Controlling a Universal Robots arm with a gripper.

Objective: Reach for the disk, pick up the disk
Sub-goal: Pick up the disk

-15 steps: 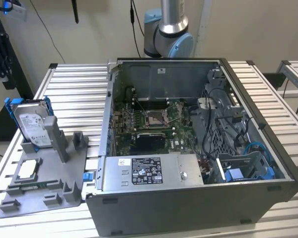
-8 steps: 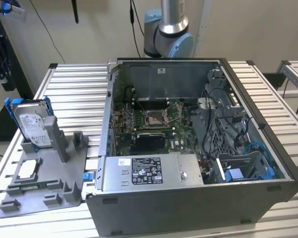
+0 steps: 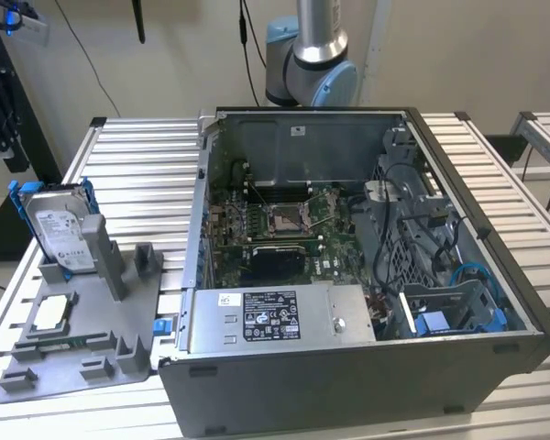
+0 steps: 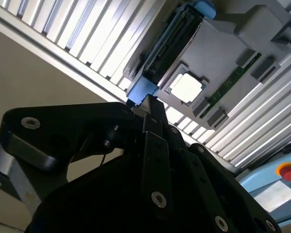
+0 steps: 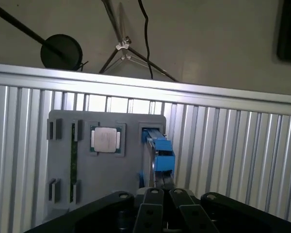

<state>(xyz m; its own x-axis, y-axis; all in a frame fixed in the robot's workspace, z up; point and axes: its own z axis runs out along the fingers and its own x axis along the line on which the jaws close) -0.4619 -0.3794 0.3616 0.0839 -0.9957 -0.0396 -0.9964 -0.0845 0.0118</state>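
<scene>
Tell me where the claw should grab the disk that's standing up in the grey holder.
Probably the upper half of the disk, coming straight down from above and pinching its two broad flat faces. It stands on edge in a slot of the grey holder, so the bottom is boxed in while the top sticks up free. The blue frame lines its narrow edges.

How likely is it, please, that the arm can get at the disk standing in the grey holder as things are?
Probably yes: in the first wrist view the hand hangs above the disk, which stands on edge in the grey holder, and nothing lies between them.
</scene>
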